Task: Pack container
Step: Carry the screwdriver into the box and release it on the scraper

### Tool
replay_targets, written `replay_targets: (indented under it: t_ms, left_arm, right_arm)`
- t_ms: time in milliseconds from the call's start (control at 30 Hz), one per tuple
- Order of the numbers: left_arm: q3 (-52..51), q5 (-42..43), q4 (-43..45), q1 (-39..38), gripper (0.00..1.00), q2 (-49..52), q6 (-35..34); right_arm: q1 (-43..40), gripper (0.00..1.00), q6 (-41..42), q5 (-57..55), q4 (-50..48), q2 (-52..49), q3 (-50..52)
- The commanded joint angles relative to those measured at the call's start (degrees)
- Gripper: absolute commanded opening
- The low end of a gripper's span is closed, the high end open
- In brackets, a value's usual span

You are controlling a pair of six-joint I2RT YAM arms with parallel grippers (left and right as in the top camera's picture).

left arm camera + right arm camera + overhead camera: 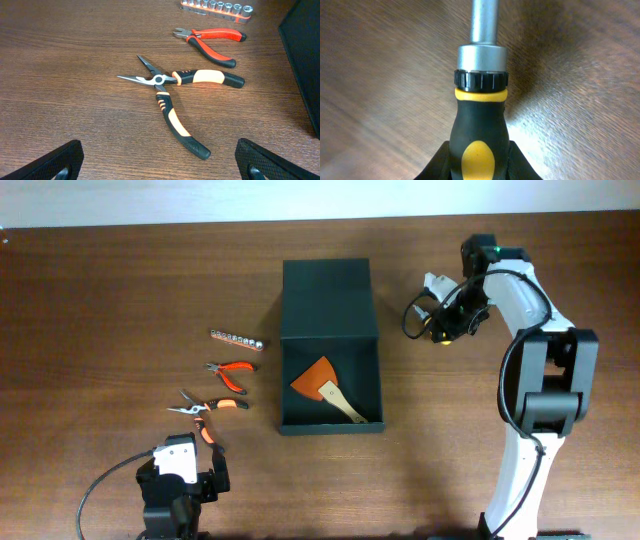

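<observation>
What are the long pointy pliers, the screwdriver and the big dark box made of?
The pointy pliers: shiny grey nose, likely steel; the orange-and-black handles look rubbery. The screwdriver: smooth silvery shaft, probably metal; matte black-and-yellow handle, likely rubber or plastic. The box: flat, matte dark green, maybe cardboard or plastic; hard to tell.

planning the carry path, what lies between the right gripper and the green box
Only bare tabletop, by the overhead view: nothing lies between the right gripper, shut on a screwdriver, and the container.
</observation>
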State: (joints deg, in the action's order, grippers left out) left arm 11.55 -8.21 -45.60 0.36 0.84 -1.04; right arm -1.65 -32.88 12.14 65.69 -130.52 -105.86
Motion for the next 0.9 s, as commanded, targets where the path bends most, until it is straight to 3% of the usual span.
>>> replay_targets:
  t_ms: [0, 300, 633, 733, 867]
  left_arm:
    - [-0.4, -0.2, 0.1, 0.2, 0.99, -0.5, 1.1]
    - [-0.4, -0.2, 0.1, 0.2, 0.99, -0.5, 1.1]
    - [-0.4, -0.2, 0.1, 0.2, 0.99, -0.5, 1.1]
    - [-0.4, -0.2, 0.1, 0.2, 0.99, -0.5, 1.1]
    - [-0.4, -0.2, 0.1, 0.2, 0.99, -0.5, 1.1]
  right_arm:
    - [0.6, 0.17, 0.8, 4.2, 2.2, 7.2, -4.4]
    - [5.3, 0.17, 0.8, 9.3, 11.8, 22.2, -5.8]
    - [20.2, 0.16, 0.8, 9.3, 28.5, 32.2, -5.0]
    - [24.6, 0.16, 1.9, 9.1, 28.4, 32.3, -1.4]
    - [28.9, 0.16, 3.8, 9.1, 20.9, 32.3, 7.4]
